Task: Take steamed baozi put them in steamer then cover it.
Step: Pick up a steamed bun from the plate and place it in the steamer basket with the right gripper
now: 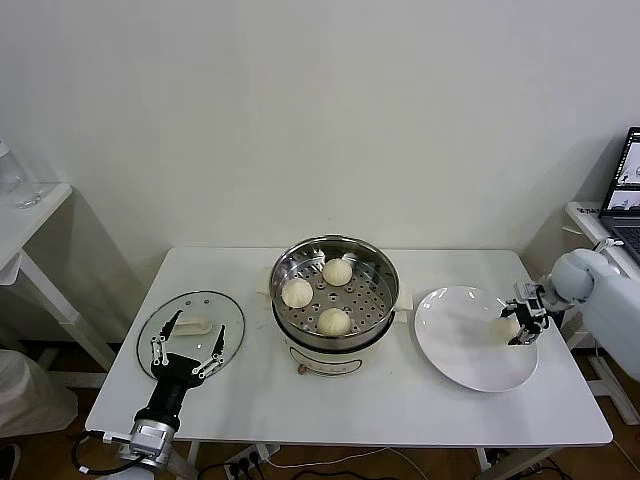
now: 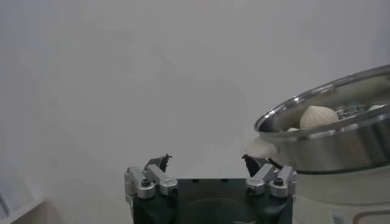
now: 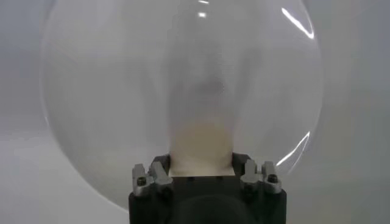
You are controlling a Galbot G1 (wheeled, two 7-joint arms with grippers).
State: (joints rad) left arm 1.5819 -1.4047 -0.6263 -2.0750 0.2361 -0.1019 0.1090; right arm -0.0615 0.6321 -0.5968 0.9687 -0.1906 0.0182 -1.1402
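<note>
The steel steamer (image 1: 384,268) stands mid-table on its white base and holds three baozi (image 1: 337,271), (image 1: 297,292), (image 1: 333,321) on the perforated tray. The fourth baozi (image 1: 505,327) is at the right side of the white plate (image 1: 455,345). My right gripper (image 1: 522,322) is shut on this baozi (image 3: 201,143), low over the plate (image 3: 122,91). The glass cover (image 1: 218,308) with its cream handle lies flat at the table's left. My left gripper (image 1: 187,350) is open and empty over the cover's near edge. The left wrist view shows this gripper (image 2: 206,161), the steamer (image 2: 341,143) and one baozi (image 2: 318,115).
A white side table (image 1: 25,225) with a clear container stands at far left. A laptop (image 1: 625,205) sits on a stand at far right, behind my right arm. The table's front edge runs just below the plate and the cover.
</note>
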